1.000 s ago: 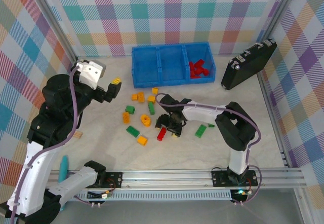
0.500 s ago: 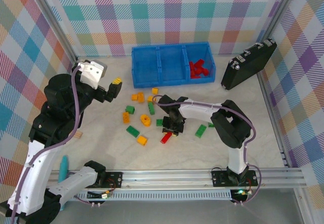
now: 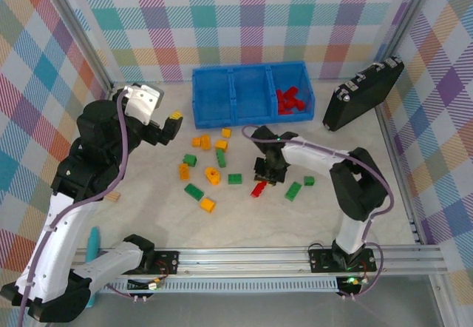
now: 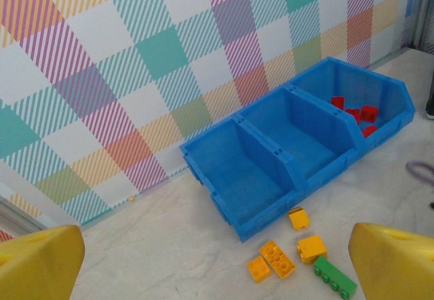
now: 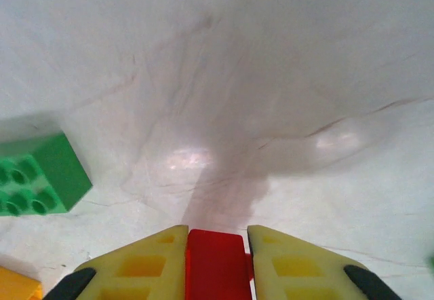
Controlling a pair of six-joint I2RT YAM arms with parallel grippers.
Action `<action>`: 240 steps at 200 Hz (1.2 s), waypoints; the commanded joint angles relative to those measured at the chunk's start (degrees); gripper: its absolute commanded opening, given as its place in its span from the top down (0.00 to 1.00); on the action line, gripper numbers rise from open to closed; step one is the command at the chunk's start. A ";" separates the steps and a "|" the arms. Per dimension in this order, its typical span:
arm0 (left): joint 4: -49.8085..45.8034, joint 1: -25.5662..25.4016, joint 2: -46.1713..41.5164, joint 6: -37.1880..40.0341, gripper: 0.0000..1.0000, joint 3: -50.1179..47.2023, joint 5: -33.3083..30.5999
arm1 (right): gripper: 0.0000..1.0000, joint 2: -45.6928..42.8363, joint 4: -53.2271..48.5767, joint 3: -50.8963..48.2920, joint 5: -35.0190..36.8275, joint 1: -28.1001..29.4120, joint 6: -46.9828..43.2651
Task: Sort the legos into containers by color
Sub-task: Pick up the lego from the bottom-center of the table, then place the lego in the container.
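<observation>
Since a second ago my right gripper (image 5: 215, 235) has swung right, carrying a red brick (image 3: 259, 189) up off the pale marbled tabletop (image 3: 148, 216), fingers clamped on it. At left, my left gripper (image 3: 166, 126) hangs wide open, empty, by the checked wall (image 3: 244, 16). Green and yellow bricks (image 3: 194, 191) lie scattered mid-table. Behind them, the blue tray (image 3: 214, 98) has red bricks (image 3: 290, 100) in its right compartment. A black case (image 3: 362, 94) leans far right.
</observation>
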 commanded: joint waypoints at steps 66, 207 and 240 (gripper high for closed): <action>-1.28 0.04 2.64 1.67 0.00 3.40 -1.36 | 0.76 -5.60 -5.13 23.36 16.47 -18.07 -22.06; -3.70 0.04 9.71 -7.21 0.00 8.46 2.96 | 0.74 30.14 29.53 54.14 34.16 -19.54 -48.62; -8.18 0.04 14.27 -9.77 0.00 12.77 3.11 | 0.69 34.01 27.10 55.70 32.58 -19.64 -48.41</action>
